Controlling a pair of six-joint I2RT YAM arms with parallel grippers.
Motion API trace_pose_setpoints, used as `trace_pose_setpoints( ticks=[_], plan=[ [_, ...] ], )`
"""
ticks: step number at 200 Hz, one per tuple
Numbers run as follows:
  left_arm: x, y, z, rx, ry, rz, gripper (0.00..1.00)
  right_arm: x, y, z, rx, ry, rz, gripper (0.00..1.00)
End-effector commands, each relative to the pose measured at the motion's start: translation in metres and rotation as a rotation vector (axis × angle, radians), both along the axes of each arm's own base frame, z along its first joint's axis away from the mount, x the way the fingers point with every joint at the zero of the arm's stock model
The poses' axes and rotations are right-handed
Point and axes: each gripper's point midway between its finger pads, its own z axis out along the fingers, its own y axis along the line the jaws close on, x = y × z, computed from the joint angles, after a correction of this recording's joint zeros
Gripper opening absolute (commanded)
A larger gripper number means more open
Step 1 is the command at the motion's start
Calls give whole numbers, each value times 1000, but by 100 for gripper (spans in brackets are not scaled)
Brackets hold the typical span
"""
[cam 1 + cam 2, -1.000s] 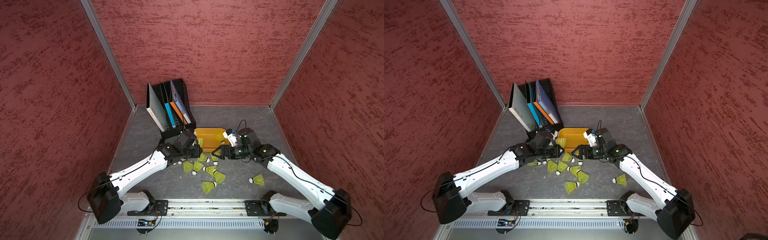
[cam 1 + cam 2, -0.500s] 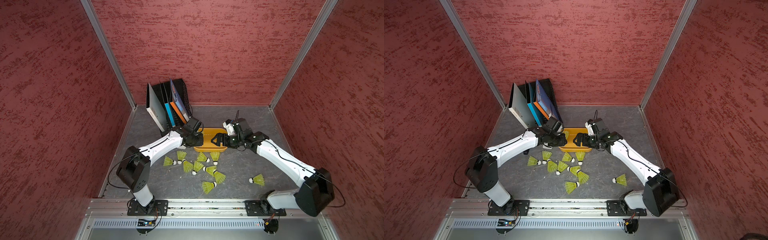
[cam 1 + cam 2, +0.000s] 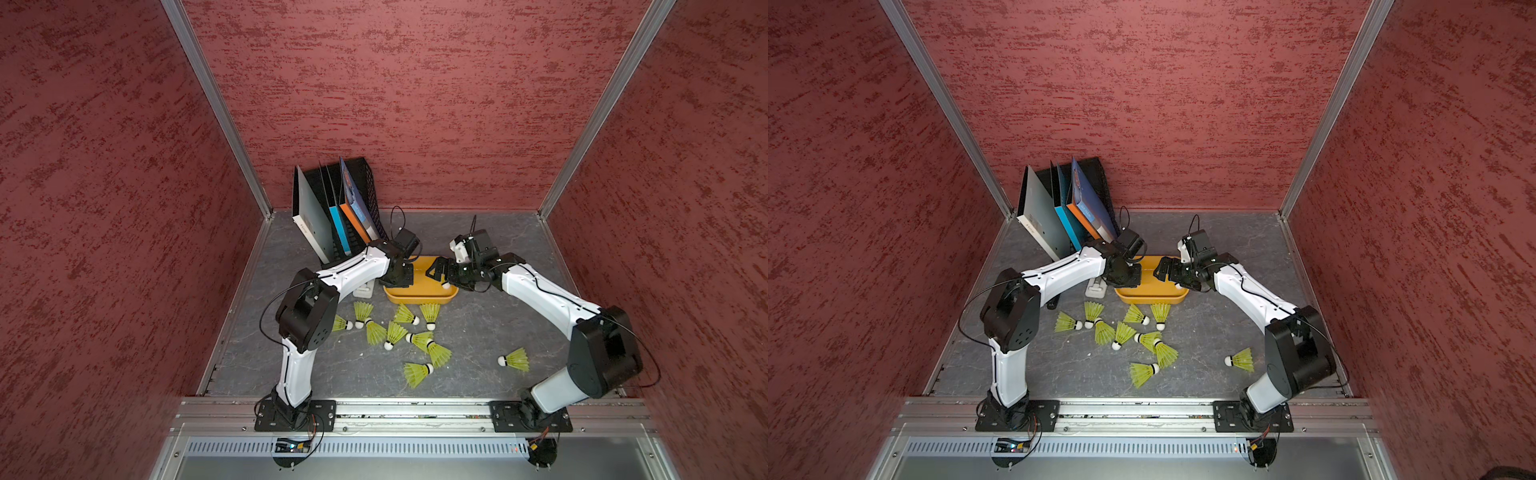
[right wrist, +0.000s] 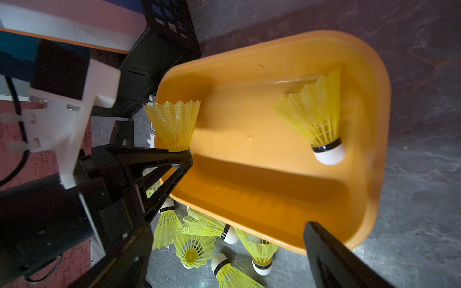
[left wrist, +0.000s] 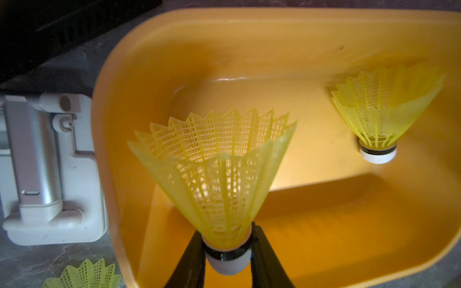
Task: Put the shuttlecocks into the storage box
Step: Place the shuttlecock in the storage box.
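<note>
Orange-yellow storage box (image 5: 249,32), one shuttlecock (image 4: 316,119) lying inside; my left fingers (image 5: 267,259) are clamped on the white tip of a second shuttlecock (image 5: 217,179) above one end of the box. My right fingers (image 4: 334,256) stand apart, empty, and about ten shuttlecocks (image 3: 395,334) are left on the desk (image 3: 478,332).

2 high top views look down on the whole grey table (image 3: 478,328); 2 close wrist views share the orange-yellow plastic tub (image 5: 324,224) (image 4: 262,189).
</note>
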Motion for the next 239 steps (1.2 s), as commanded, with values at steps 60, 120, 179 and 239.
trace_pose_setpoints(
  ticks=[60, 120, 179, 239],
  plan=[
    [8, 4, -17, 191, 16, -24, 5, 16, -2, 14, 70, -40, -25, 97],
    [12, 6, -26, 257, 8, -22, 5, 12, -4, 15, 89, -39, -32, 97],
    [12, 14, -33, 307, 19, -3, 8, 18, -14, 13, 93, -25, -67, 97],
    [16, 14, -33, 327, 10, -14, 24, 20, -17, 18, 106, -33, -79, 97]
  ],
)
